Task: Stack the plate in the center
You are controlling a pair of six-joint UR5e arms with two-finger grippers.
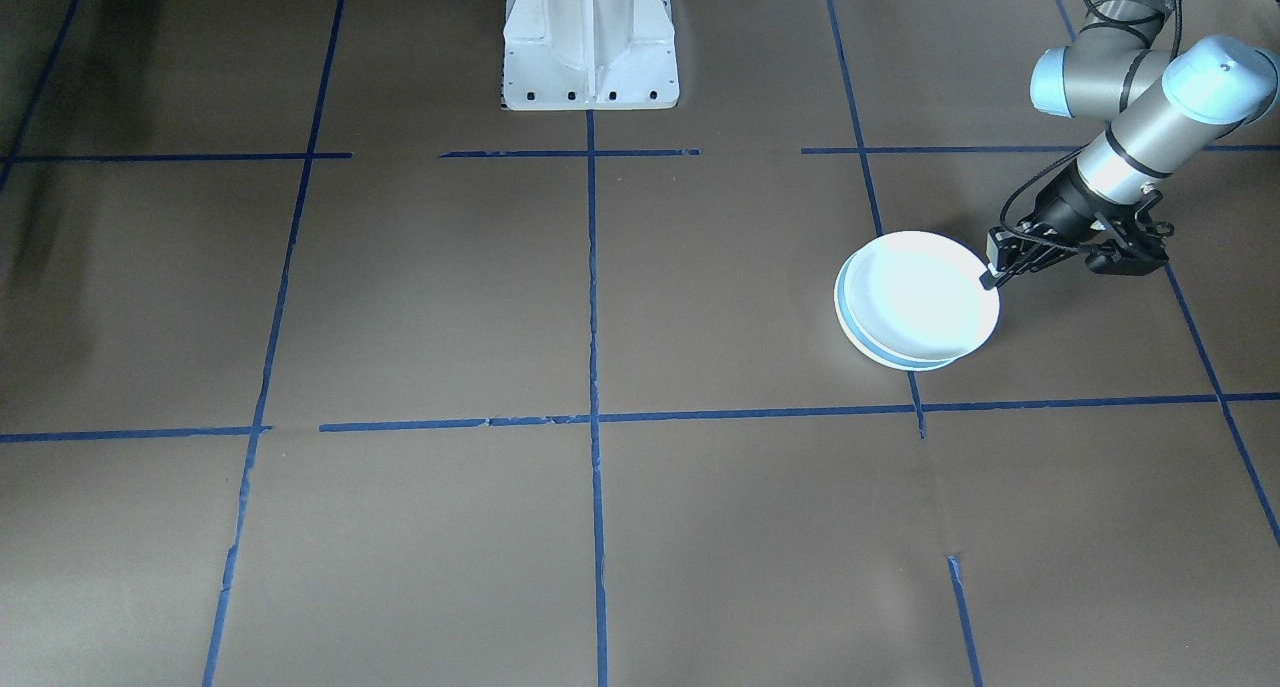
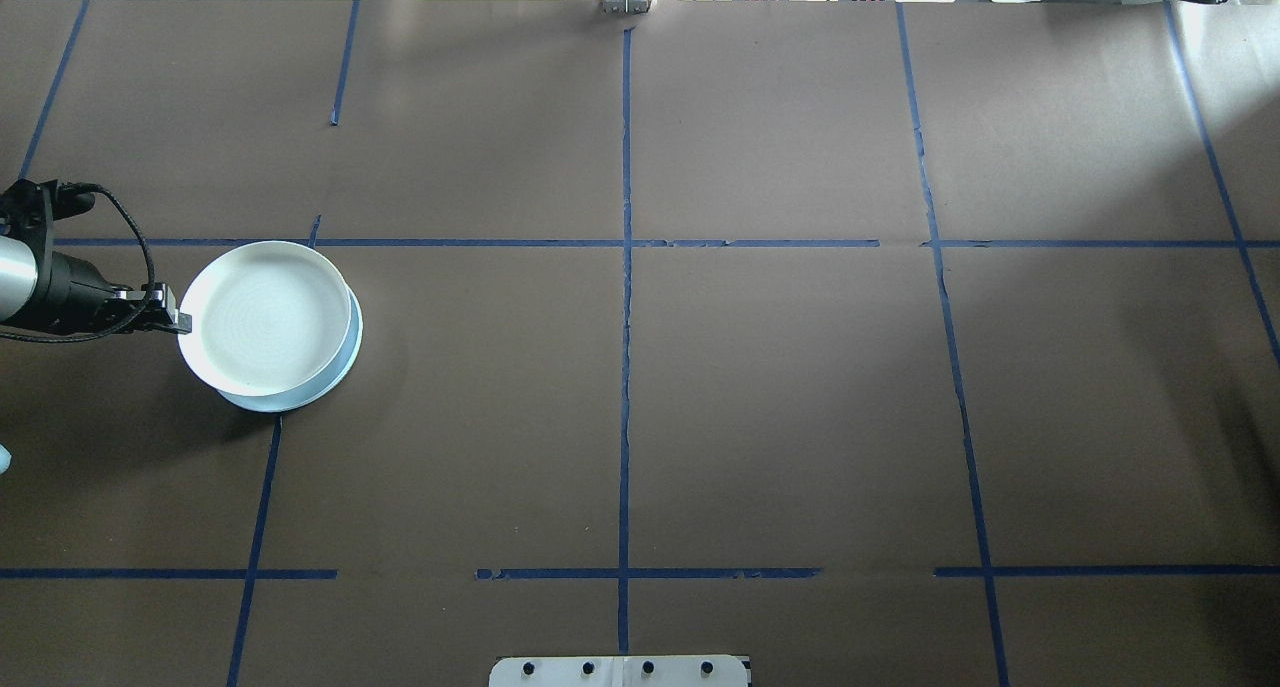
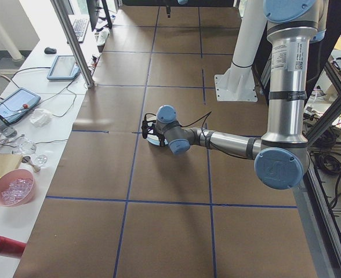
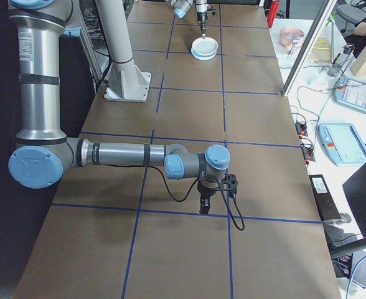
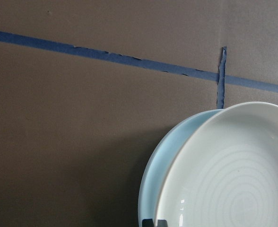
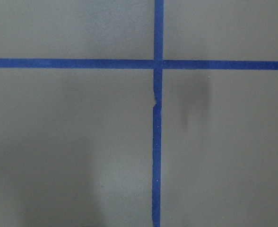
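A white plate rests on a light blue plate, shifted a little off its middle. Both are in the table's left part, far from the centre cross of tape. My left gripper is at the white plate's outer rim and shut on it. The left wrist view shows the white plate over the blue plate, with a dark fingertip at the bottom edge. My right gripper hangs low over bare table near a tape cross; I cannot tell whether it is open or shut.
Blue tape lines split the brown table into squares. The white robot pedestal stands at the table's robot-side edge. A side bench with a pink bowl and tablets runs along the operators' side.
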